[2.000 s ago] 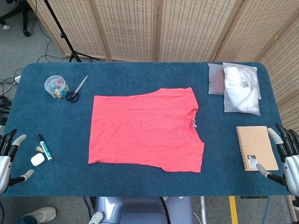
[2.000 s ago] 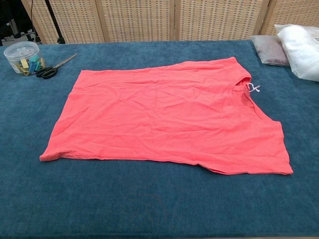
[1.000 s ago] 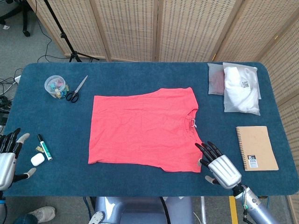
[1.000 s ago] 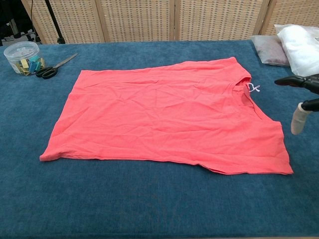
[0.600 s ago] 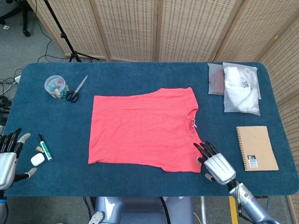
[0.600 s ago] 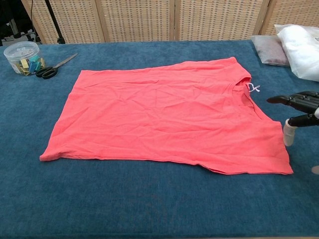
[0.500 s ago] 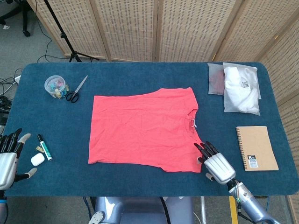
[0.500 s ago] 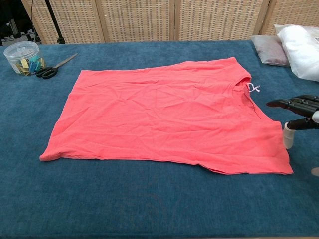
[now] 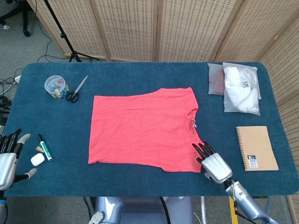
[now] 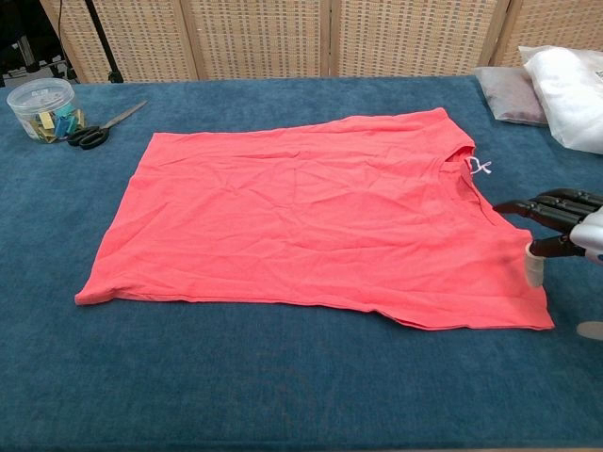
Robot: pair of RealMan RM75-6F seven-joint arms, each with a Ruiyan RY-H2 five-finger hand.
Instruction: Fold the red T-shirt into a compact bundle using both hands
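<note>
The red T-shirt (image 9: 145, 128) (image 10: 311, 217) lies spread flat on the blue table, its neck opening toward the right. My right hand (image 9: 212, 162) (image 10: 561, 226) hovers at the shirt's near right corner, fingers apart and stretched toward the cloth, holding nothing. My left hand (image 9: 8, 158) stays at the table's near left edge, far from the shirt, with fingers spread and nothing in them. The chest view does not show it.
A plastic tub of clips (image 9: 55, 86) and scissors (image 9: 74, 91) lie at the far left. A marker (image 9: 45, 147) and a white earbud case (image 9: 37, 159) sit by my left hand. A brown notebook (image 9: 256, 147) and bagged clothes (image 9: 240, 88) are on the right.
My right hand has come in from the table's right edge to the shirt's near right corner and edged slightly closer over the last half second. The left hand barely moved.
</note>
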